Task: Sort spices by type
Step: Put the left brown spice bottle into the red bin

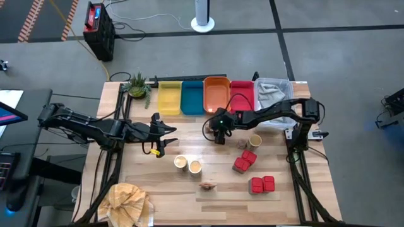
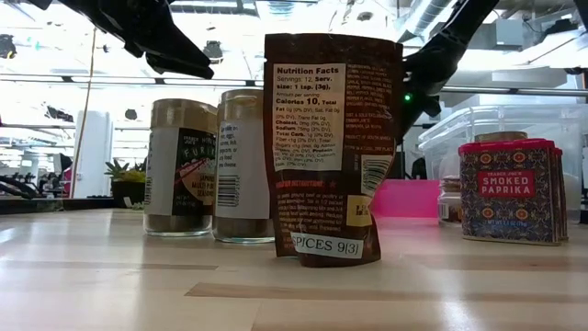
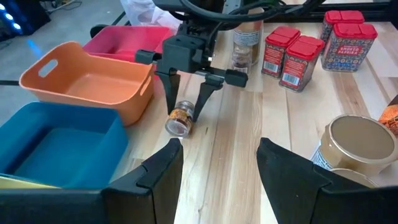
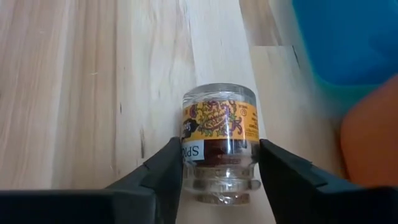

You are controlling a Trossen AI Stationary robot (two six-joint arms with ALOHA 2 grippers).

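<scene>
My right gripper (image 1: 219,133) is open, pointing down just near of the orange tray (image 1: 216,94). Its fingers stand on either side of a tiny jar (image 4: 219,134) with a yellow-orange label, which lies on its side on the table; the left wrist view shows that jar (image 3: 178,121) too. My left gripper (image 1: 165,135) is open and hovers left of centre, holding nothing. Red boxy packs (image 1: 245,161) (image 1: 262,184), pale round tubs (image 1: 180,162) (image 1: 194,166) (image 1: 255,140) and the dark-tan packet (image 2: 331,147) stand on the table. My right gripper comes at the tiny jar from above, one finger (image 4: 168,165) beside each side of the jar's body, across its length. The jar lies on the table. I cannot tell whether the fingers touch it.
Along the far edge stand the yellow (image 1: 168,98), blue (image 1: 191,98), orange and red (image 1: 242,98) trays, then a clear bin (image 1: 273,94). A small plant (image 1: 137,85) sits at the far left. A yellowish cloth (image 1: 129,202) lies at the near left corner.
</scene>
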